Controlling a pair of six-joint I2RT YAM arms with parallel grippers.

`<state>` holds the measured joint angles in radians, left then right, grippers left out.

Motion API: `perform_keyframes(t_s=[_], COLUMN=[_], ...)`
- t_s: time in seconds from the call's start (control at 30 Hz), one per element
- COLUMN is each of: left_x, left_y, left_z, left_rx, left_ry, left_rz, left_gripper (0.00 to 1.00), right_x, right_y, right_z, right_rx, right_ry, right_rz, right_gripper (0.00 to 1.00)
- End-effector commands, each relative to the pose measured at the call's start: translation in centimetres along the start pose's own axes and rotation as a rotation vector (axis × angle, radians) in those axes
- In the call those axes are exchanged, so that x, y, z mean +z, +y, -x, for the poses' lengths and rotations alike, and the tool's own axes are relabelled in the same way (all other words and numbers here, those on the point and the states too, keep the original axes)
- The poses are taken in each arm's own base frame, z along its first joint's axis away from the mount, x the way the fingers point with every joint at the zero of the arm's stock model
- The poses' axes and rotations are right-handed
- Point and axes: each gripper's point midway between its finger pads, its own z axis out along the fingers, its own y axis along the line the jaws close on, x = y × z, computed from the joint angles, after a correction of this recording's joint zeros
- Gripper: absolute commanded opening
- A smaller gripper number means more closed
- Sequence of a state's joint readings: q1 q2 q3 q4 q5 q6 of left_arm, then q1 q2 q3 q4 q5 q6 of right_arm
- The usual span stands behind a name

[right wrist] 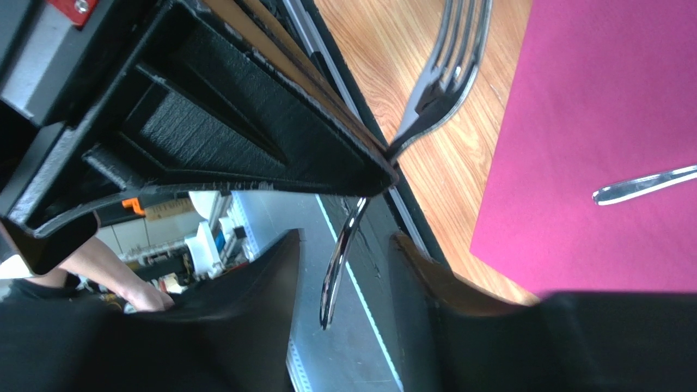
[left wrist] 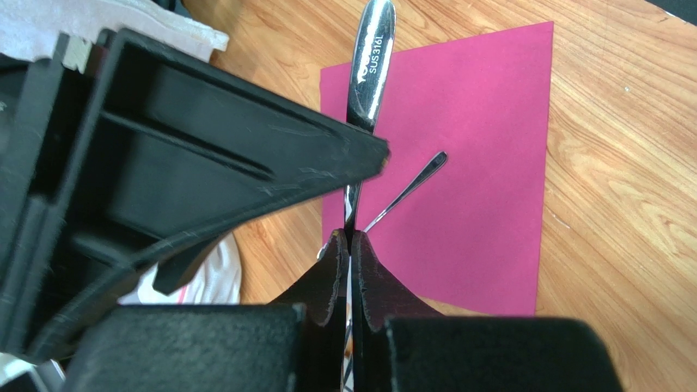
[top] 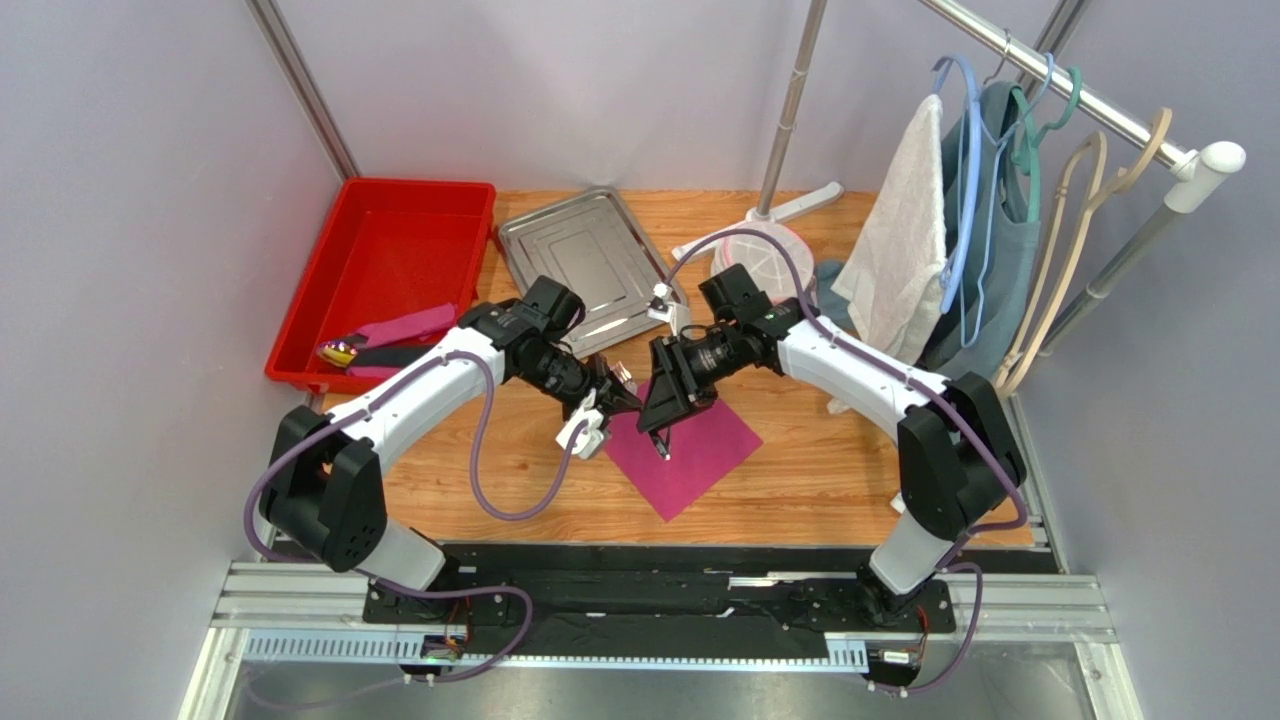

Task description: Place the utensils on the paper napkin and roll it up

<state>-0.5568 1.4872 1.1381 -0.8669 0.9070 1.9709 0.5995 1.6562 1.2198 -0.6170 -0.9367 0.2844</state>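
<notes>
The slim, mirror-polished silver metal fork (right wrist: 433,90) looks light and rigid but slick. Its narrow handle would likely twist or slide in a loose pinch, so the safest hold is probably flat across the broad faces of the handle, around mid-length, not on the thin edges or the tines. It hangs in the air above the thin magenta-pink square paper napkin (top: 706,450), passed between the two arms. The left gripper (left wrist: 350,245) has its jaws clamped tight on the fork near the neck. The handle, stamped with a steel grade mark, runs on into the right gripper (right wrist: 344,241), whose jaws stand apart on either side of it with a gap showing on both sides, so it has no hold yet. The napkin lies flat and uncreased on the light wooden table (top: 842,480), turned corner-on to the arms. It should be feather-light and limp, apt to skid or crumple, so rolling is best started from an edge or corner over the cutlery. A second utensil (left wrist: 409,189), of which only the slender shiny handle shows, rests on the sheet already.
</notes>
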Motion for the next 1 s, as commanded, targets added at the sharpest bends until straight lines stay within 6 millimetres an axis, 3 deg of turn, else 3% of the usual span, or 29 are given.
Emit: perform_keyframes(t_s=[0.0, 0.03, 0.1, 0.23, 0.27, 0.3, 0.33, 0.37, 0.4, 0.43, 0.47, 0.5, 0.57, 0.6, 0.67, 0.7, 0.77, 0.8, 0.83, 0.87, 0.93, 0.97], left_x=[-0.2, -0.2, -0.5, -1.0, -1.9, -2.0, -2.8, -4.0, -4.7, -5.7, -6.8, -7.6, -9.6, -10.2, -12.0, -12.3, -13.0, -12.7, -13.2, -12.6, -13.9, -13.2], left_y=[3.3, 3.3, 3.4, 3.2, 4.2, 3.7, 5.1, 5.9, 6.0, 7.4, 8.0, 8.2, 9.6, 9.7, 11.0, 11.2, 11.8, 11.9, 12.8, 12.3, 13.7, 12.8], left_z=[2.0, 2.0, 2.0, 2.0, 2.2, 2.0, 2.1, 3.1, 3.3, 3.8, 4.6, 4.9, 5.5, 5.6, 5.2, 5.1, 4.5, 4.6, 4.9, 4.6, 5.6, 4.5], left_rx=[0.58, 0.58, 0.575, 0.502, 0.522, 0.398, 0.382, 0.343, 0.145, 0.087, -0.003, -0.225, -0.415, -0.687, -0.922, -1.189, -1.399, -1.598, -1.629, -1.784, -1.755, -1.864], left_ry=[-0.047, -0.046, -0.036, 0.004, 0.045, 0.058, 0.086, 0.104, 0.098, 0.105, 0.101, 0.08, 0.051, -0.002, -0.065, -0.143, -0.229, -0.327, -0.405, -0.5, -0.654, -0.72], left_rz=[0.03, 0.031, 0.031, 0.034, 0.074, 0.094, 0.152, 0.202, 0.25, 0.318, 0.372, 0.426, 0.54, 0.607, 0.726, 0.791, 0.854, 0.863, 0.884, 0.879, 0.941, 0.971], left_gripper=[0.0, 0.0, 0.0, 0.0, 0.06, 0.15, 0.29, 0.36, 0.4, 0.44, 0.44, 0.44, 0.44, 0.45, 0.46, 0.47, 0.47, 0.47, 0.47, 0.48, 0.54, 0.55], right_x=[0.4, 0.4, 0.3, -0.7, -1.1, -2.1, -2.6, -3.6, -4.2, -5.0, -5.6, -6.7, -8.2, -8.6, -9.4, -9.6, -9.9, -10.0, -10.0, -10.0, -10.1, -10.2], right_y=[1.6, 1.6, 1.8, 2.2, 2.1, 2.2, 2.2, 1.9, 1.7, 2.2, 2.1, 2.0, 2.5, 2.8, 3.7, 4.1, 4.7, 4.9, 5.1, 5.3, 5.7, 6.3], right_z=[1.7, 1.8, 1.8, 2.5, 2.8, 3.5, 3.8, 4.4, 5.0, 5.4, 6.0, 7.0, 8.1, 8.4, 9.2, 9.4, 10.0, 10.1, 10.3, 10.4, 10.7, 10.9], right_rx=[-0.037, -0.033, -0.024, -0.011, -0.016, -0.029, -0.024, -0.019, -0.026, -0.015, -0.013, -0.032, -0.051, -0.06, -0.076, -0.081, -0.076, -0.076, -0.081, -0.086, -0.081, -0.095], right_ry=[-0.011, -0.01, -0.008, -0.036, -0.052, -0.09, -0.11, -0.146, -0.18, -0.213, -0.247, -0.299, -0.362, -0.377, -0.407, -0.417, -0.442, -0.451, -0.456, -0.457, -0.459, -0.456], right_rz=[0.053, 0.055, 0.061, 0.064, 0.056, 0.051, 0.048, 0.04, 0.04, 0.045, 0.036, 0.035, 0.03, 0.029, 0.037, 0.042, 0.063, 0.068, 0.072, 0.08, 0.091, 0.107], right_gripper=[0.33, 0.18, 0.03, 0.0, 0.0, 0.0, 0.0, 0.0, 0.0, 0.0, 0.0, 0.0, 0.0, 0.0, 0.0, 0.0, 0.0, 0.0, 0.0, 0.0, 0.0, 0.0])
